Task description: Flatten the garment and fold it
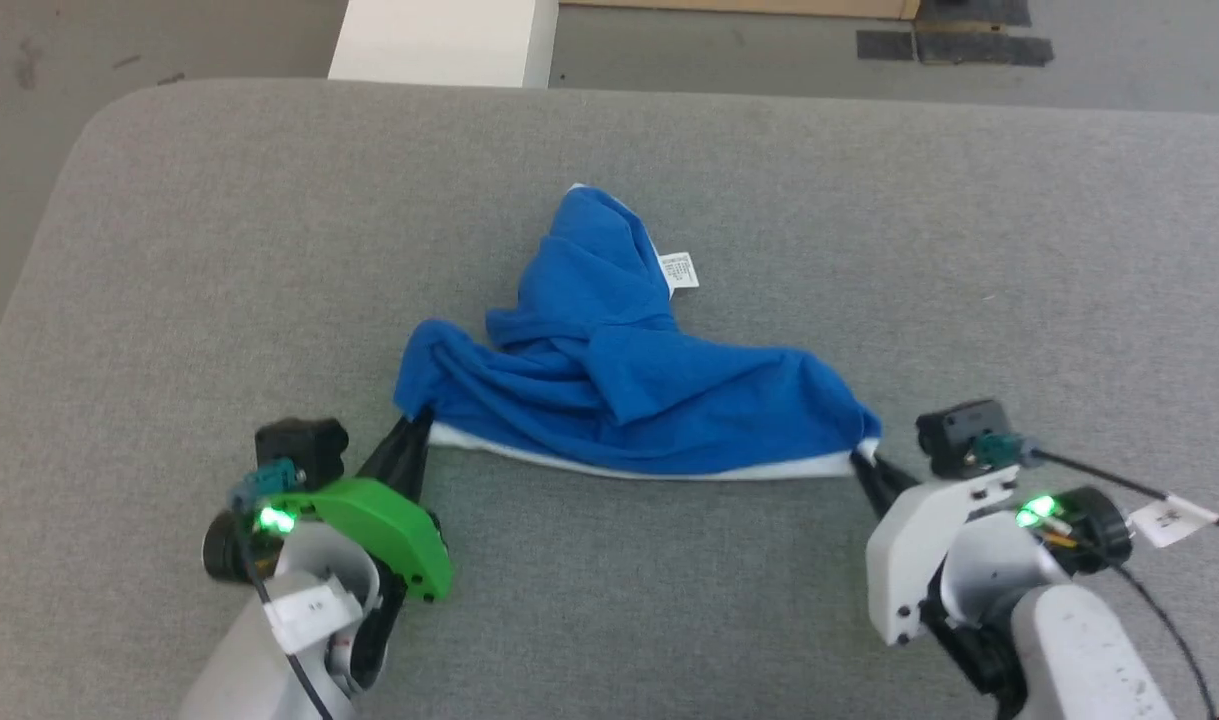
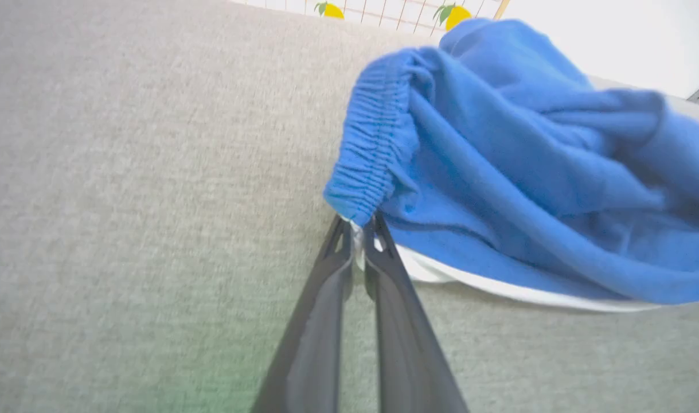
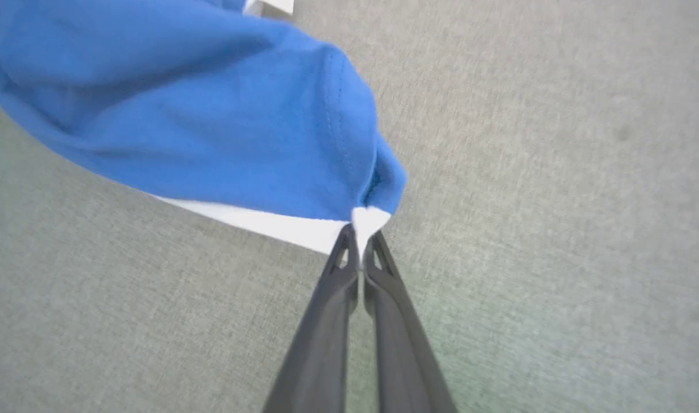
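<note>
The royal-blue garment (image 1: 609, 370) lies crumpled on the grey padded surface (image 1: 169, 250), its white edge band (image 1: 629, 468) stretched along the near side and a small white label (image 1: 678, 271) at the far right. My left gripper (image 1: 416, 428) is shut on the band's left corner, beside a gathered blue cuff (image 2: 372, 149). My right gripper (image 1: 862, 462) is shut on the band's right corner. In the left wrist view the left gripper (image 2: 359, 229) pinches white fabric under the garment (image 2: 527, 172). In the right wrist view the right gripper (image 3: 358, 238) clamps the garment's (image 3: 211, 115) white tip.
The grey surface's rounded far-left corner (image 1: 119, 110) drops to the floor. A white block (image 1: 439, 40) stands beyond the far edge, with dark tape strips (image 1: 954, 45) on the floor behind.
</note>
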### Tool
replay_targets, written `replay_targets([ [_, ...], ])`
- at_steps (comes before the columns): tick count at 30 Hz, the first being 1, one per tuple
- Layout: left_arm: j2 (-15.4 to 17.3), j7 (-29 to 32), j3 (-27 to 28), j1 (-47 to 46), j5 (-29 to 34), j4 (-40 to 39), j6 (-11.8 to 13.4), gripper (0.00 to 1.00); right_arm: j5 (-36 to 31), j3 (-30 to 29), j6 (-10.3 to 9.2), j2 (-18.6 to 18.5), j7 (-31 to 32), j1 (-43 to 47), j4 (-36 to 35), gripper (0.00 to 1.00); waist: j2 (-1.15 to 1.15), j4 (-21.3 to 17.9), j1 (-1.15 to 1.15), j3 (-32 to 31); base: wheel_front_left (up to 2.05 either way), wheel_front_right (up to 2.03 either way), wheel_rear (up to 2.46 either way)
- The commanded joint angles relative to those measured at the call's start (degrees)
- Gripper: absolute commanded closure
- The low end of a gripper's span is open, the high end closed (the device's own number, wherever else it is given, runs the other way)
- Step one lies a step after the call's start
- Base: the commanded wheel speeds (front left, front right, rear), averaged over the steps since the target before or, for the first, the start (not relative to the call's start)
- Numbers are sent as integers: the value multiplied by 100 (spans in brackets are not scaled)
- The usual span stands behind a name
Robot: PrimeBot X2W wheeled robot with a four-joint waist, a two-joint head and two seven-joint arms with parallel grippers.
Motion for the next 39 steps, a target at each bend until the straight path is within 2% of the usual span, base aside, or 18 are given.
replay_targets([
  [1, 107, 114, 12, -38, -71, -243, -87, 100, -71, -33, -10, -8, 91, -32, -226, 100, 0, -63, 0, -76, 0, 0, 0],
  [5, 544, 759, -138, -419, -44, -1089, -250, 100, -143, 7, -10, -188, 453, -387, -879, 100, 0, -146, 0, -45, 0, 0, 0],
  [10, 1181, 1664, -102, -1342, -41, -2073, -335, 100, -77, 275, -10, -905, 1008, -1507, -1346, 100, 0, -306, 0, 299, 0, 0, 0],
  [15, 1551, 2386, 96, -2544, -143, -2309, -362, 100, 132, 557, -10, -1533, 1408, -3154, -1229, 100, 0, -470, 0, 901, 0, 0, 0],
  [19, 1644, 2780, 214, -3555, -128, -2059, -335, 100, 179, 810, -10, -1792, 1494, -4460, -786, 100, 0, -560, 0, 1375, 0, 0, 0],
  [22, 1635, 2935, 334, -4239, -110, -1783, -225, 100, 171, 945, -10, -1763, 1411, -5323, -353, 100, 0, -664, 0, 1691, 0, 0, 0],
  [25, 1558, 2908, 494, -4890, -65, -1481, -16, 100, 124, 915, -10, -1555, 1166, -6093, 168, 100, 0, -756, 0, 1958, 0, 0, 0],
  [29, 1471, 2498, 695, -5635, 193, -1162, 375, 100, -196, 640, -10, -1237, 570, -6903, 705, 100, 0, -823, 0, 2202, 0, 0, 0],
  [33, 1372, 1916, 796, -6139, 400, -958, 584, 100, -588, 310, -10, -971, -111, -7444, 1076, 100, 0, -804, 0, 2324, 0, 0, 0],
  [36, 1269, 1521, 836, -6255, 445, -820, 649, 100, -829, 85, -10, -825, -602, -7589, 1285, 100, 0, -763, 0, 2349, 0, 0, 0],
  [39, 1171, 1461, 746, -6032, 376, -616, 558, 100, -803, -9, -10, -741, -743, -7401, 1564, 100, 0, -690, 0, 2320, 0, 0, 0],
])
